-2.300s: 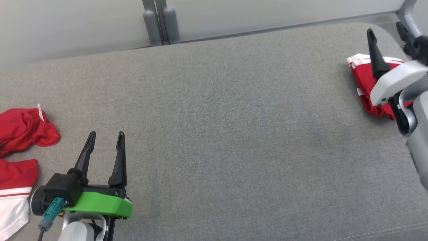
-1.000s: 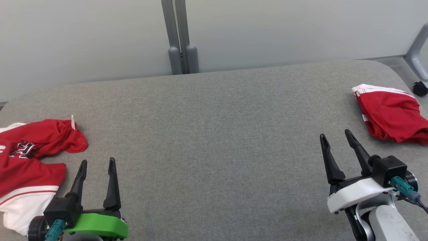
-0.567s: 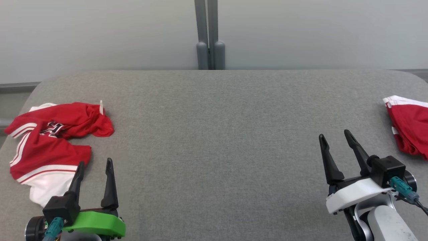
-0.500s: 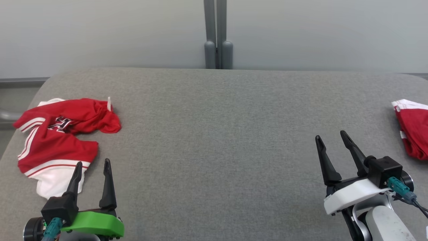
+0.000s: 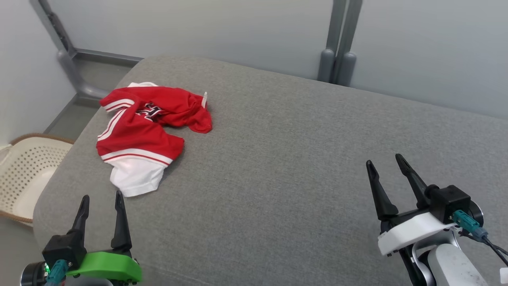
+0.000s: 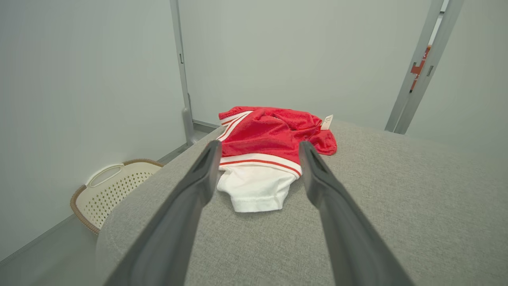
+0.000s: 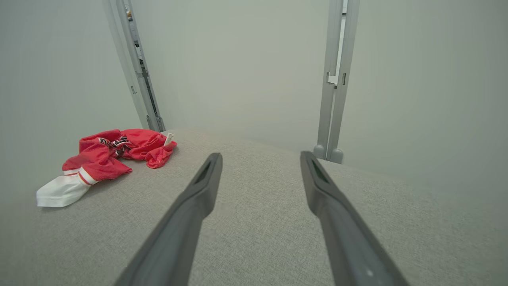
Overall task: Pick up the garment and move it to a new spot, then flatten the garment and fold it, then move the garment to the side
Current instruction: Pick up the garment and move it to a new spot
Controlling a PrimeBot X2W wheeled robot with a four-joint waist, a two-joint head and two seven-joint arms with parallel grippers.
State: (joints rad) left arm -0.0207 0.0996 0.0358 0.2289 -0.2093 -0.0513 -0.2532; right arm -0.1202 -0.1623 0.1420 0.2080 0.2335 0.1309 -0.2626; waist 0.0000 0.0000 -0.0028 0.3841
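View turned twd crumpled garment (image 5: 139, 131): pickup judged next. L hand (image 5: 101, 195) near it, R hand (image 5: 384, 159) well apart; both spread, empty.

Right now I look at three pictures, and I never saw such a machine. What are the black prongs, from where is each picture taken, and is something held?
This is a two-armed robot. The black prongs are its fingers: the left gripper has a green base, the right gripper a white one. One picture comes from a camera on its head; the other two from cameras on each wrist, looking along that arm's fingers. On the grey surface lies a crumpled red and white garment, ahead of the left gripper. A pale basket stands on the floor beside the surface. Both grippers are open and hold nothing.
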